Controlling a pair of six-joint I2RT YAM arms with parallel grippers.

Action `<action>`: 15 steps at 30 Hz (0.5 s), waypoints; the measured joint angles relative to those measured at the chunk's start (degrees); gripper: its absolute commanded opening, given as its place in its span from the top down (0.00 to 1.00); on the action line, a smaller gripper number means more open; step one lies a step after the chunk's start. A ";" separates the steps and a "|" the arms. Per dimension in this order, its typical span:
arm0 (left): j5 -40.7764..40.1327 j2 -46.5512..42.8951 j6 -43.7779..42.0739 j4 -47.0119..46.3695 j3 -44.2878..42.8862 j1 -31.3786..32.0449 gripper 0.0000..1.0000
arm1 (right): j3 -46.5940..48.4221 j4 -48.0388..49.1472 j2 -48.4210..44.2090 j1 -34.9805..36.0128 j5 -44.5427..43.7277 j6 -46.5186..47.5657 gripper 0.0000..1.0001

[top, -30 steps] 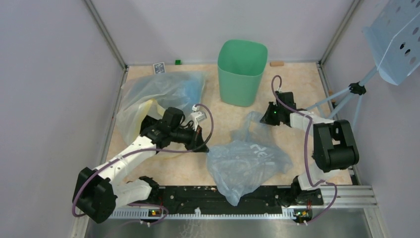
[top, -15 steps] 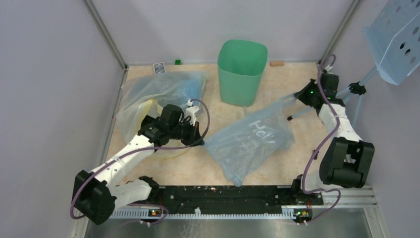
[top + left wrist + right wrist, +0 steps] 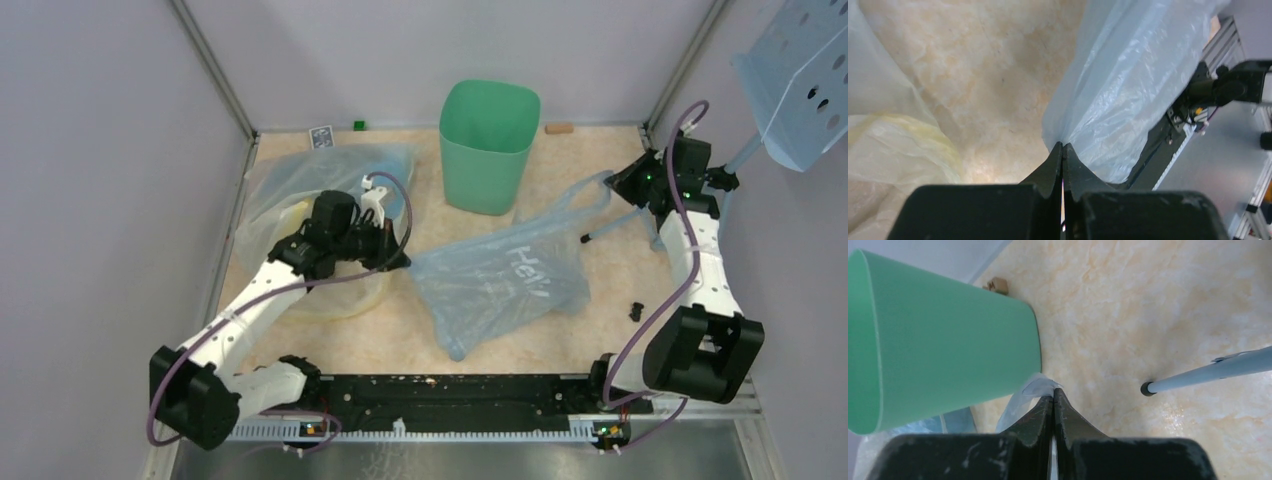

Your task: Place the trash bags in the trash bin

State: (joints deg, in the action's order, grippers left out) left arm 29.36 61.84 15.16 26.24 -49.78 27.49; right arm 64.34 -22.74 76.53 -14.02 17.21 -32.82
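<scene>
A light-blue translucent trash bag (image 3: 500,280) with white print hangs stretched between both grippers, its lower part resting on the table. My left gripper (image 3: 404,263) is shut on the bag's left edge; in the left wrist view the plastic (image 3: 1128,90) gathers into the closed fingertips (image 3: 1063,146). My right gripper (image 3: 613,184) is shut on the bag's handle (image 3: 1037,386), raised at the right of the mint-green trash bin (image 3: 488,145). In the right wrist view the bin's side (image 3: 948,345) lies just left of the gripper tips (image 3: 1053,391). The bin stands upright at the back.
A bigger clear bag with yellow tint (image 3: 310,190) lies under and behind the left arm. A tripod leg (image 3: 620,222) touches the table near the right gripper, under a perforated blue panel (image 3: 800,70). A card (image 3: 320,137), green block (image 3: 358,125) and wooden block (image 3: 559,128) line the back edge.
The right gripper has closed on the bag's handle and carried it up and toward the back right, stretching the bag out. The left gripper has drifted back and left with the bag's edge.
</scene>
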 measured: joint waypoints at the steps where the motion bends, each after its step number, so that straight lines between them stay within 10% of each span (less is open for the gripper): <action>1: 0.98 1.99 0.35 -0.13 -1.62 -1.36 1.00 | 1.18 -0.85 -0.33 0.00 -1.11 -0.50 1.00; 4: 2.91 9.53 1.33 -1.60 -6.01 -5.68 1.00 | 4.98 -2.14 -0.35 0.09 -5.57 -2.82 1.00; 6: 3.30 16.17 1.60 -1.64 -10.25 -8.20 0.99 | 5.99 -2.03 -0.35 0.81 -8.50 -4.50 0.78; 8: 2.93 22.69 1.70 -1.33 -15.56 -9.79 0.72 | 5.88 -2.10 -0.28 1.46 -10.25 -5.88 0.35; 10: 2.71 28.61 1.60 -1.01 -21.70 -10.82 0.36 | 5.84 -2.27 0.07 2.47 -11.19 -6.19 0.27; 15: 1.86 38.23 1.44 -0.15 -35.10 -12.13 0.09 | 5.22 -3.32 0.28 3.76 -9.64 -3.41 0.23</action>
State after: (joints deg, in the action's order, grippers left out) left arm 31.22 100.07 16.60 26.09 -84.88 15.35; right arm 69.56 -26.06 76.82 -10.26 7.57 -36.23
